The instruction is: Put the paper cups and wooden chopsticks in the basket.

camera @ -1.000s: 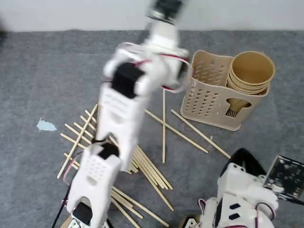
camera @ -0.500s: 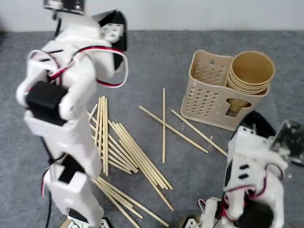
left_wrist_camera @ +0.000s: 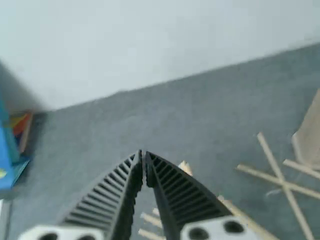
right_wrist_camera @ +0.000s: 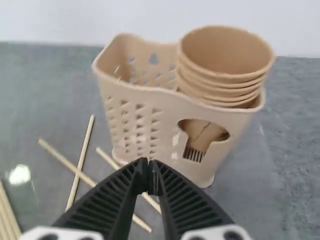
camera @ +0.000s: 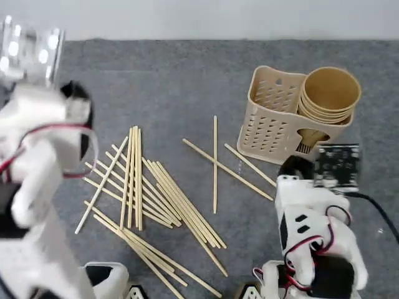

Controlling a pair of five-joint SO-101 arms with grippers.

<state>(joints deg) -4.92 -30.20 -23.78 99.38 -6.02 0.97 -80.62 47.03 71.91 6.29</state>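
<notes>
Left arm (camera: 34,168) swung aside from the chopsticks (camera: 134,174); left pincer (left_wrist_camera: 144,161) and right pincer (right_wrist_camera: 149,169) both closed, empty.

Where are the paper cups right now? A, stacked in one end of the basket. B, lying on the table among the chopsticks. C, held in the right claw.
A: the paper cups sit nested together in one compartment of the basket, while the chopsticks lie outside it.

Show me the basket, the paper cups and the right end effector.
basket (camera: 268,134), high view, perforated wall.
paper cups (camera: 330,89), high view, inside top cup.
right end effector (right_wrist_camera: 148,164), right wrist view, where its tips meet.
</notes>
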